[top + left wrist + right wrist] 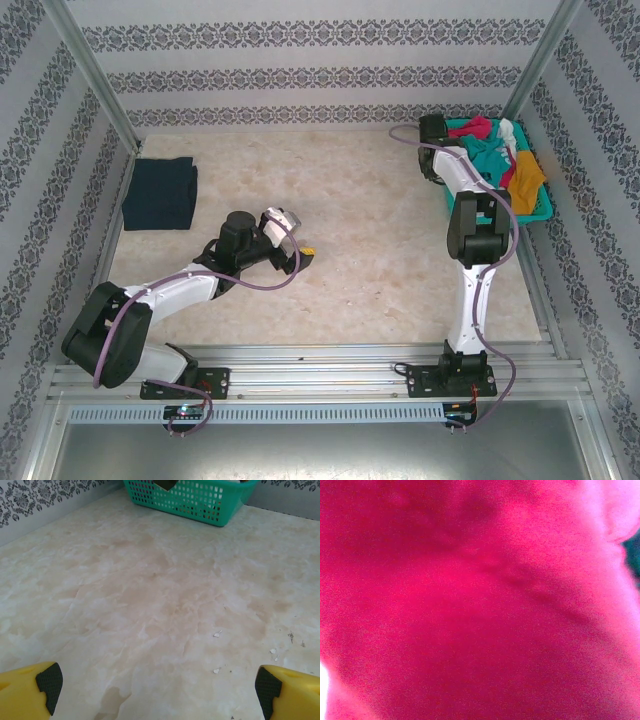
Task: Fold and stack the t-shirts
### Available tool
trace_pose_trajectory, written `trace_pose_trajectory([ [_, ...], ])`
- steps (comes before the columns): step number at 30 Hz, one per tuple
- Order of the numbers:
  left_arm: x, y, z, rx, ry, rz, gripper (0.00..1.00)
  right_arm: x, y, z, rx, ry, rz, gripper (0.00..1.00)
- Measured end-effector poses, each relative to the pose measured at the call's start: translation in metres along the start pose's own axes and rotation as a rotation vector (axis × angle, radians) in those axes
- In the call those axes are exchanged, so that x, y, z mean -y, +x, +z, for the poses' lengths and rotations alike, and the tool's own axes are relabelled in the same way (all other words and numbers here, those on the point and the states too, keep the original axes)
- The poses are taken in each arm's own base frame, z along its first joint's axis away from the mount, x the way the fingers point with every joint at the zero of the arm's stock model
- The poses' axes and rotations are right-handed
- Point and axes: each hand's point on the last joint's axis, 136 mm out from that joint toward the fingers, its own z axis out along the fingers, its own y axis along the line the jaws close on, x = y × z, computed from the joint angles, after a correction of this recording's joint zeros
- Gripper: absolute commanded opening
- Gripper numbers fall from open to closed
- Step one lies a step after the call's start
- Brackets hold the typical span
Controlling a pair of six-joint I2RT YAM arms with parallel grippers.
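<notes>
Marble tabletop [165, 595] lies below released left gripper [157, 682]; whether right gripper [452, 130] grasps is unclear.

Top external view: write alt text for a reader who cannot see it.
The right arm reaches across a teal lattice basket of crumpled t-shirts at the far right corner. A folded navy t-shirt lies at far left, and the left gripper stands open over bare tabletop.
</notes>
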Motion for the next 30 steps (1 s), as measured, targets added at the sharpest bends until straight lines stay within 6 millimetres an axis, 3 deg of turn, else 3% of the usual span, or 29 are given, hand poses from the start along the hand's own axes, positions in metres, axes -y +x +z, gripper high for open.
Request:
trace_pose_trajectory([
  [3,0.000,-0.001,0.000,0.002,0.000,-0.001,1.00,0.000,-0.002,-0.017,0.038,-0.051,0.045,0.61],
  [7,0.004,-0.005,-0.001,0.012,0.006,-0.003,1.00,0.019,-0.012,-0.074,0.174,-0.141,0.180,0.73],
  [9,0.011,-0.007,0.000,0.015,0.020,0.004,1.00,0.040,-0.021,-0.105,0.270,-0.179,0.282,0.73],
  [12,0.024,-0.011,0.004,0.024,0.052,0.016,1.00,0.083,-0.025,-0.124,0.361,-0.204,0.459,0.73],
  [15,0.034,-0.021,0.009,0.045,0.078,0.030,1.00,0.119,-0.017,-0.110,0.364,-0.204,0.597,0.73],
  [18,0.039,-0.027,0.017,0.063,0.099,0.034,1.00,0.134,0.000,-0.080,0.300,-0.205,0.678,0.70],
  [24,0.044,-0.022,0.031,0.051,0.130,0.015,1.00,0.103,0.024,-0.024,0.129,-0.286,0.718,0.49],
  [25,0.046,-0.022,0.031,0.051,0.136,0.015,1.00,0.098,0.027,-0.020,0.110,-0.302,0.722,0.41],
  [28,0.048,-0.023,0.031,0.054,0.144,0.014,1.00,0.087,0.033,-0.016,0.067,-0.342,0.729,0.03],
  [30,0.049,-0.023,0.031,0.054,0.145,0.014,1.00,0.089,0.031,-0.023,0.093,-0.348,0.753,0.00],
])
